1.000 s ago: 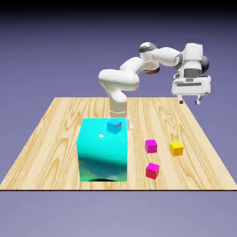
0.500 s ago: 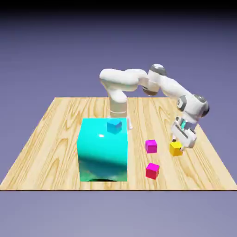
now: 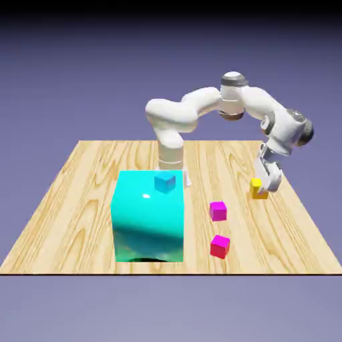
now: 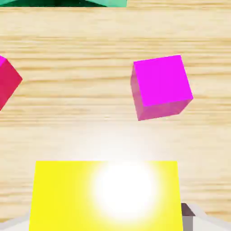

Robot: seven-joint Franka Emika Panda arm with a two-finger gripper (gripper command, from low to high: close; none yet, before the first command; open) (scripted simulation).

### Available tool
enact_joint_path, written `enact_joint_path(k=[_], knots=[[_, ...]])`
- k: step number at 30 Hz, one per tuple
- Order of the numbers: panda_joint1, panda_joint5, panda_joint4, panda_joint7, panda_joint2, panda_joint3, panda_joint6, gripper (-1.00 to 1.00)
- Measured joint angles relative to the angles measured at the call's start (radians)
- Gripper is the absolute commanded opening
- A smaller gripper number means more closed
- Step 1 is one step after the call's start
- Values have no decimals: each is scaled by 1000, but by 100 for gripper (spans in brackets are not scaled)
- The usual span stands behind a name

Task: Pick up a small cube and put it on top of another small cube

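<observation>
Yellow cube point(image 3: 257, 188): clamped in the closed pincer point(image 3: 266, 187), raised just off the worktop point(image 3: 80, 200) at the exterior view's right. Destination: tiny sky-blue cube point(image 3: 164, 182) atop the big cyan block point(image 3: 148, 220), well apart. Advice: lift clear above the magenta cube point(image 3: 218, 211) and pink-red cube point(image 3: 220, 246), centre squarely before release.

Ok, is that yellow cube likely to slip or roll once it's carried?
Probably not roll: the yellow cube has flat faces. It looks rigid, and its small size suggests light. The glossy glare hints at a slick surface, so the fingers might let it slip.
</observation>
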Motion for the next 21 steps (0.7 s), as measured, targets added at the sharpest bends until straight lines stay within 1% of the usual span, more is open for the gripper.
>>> enact_joint_path(k=[18, 20, 21], knots=[[-427, -675, 115, 411, 652, -342, 50, -100], [-442, -698, 119, 425, 674, -354, 52, -100], [-440, -688, 82, 424, 675, -339, 89, -100]])
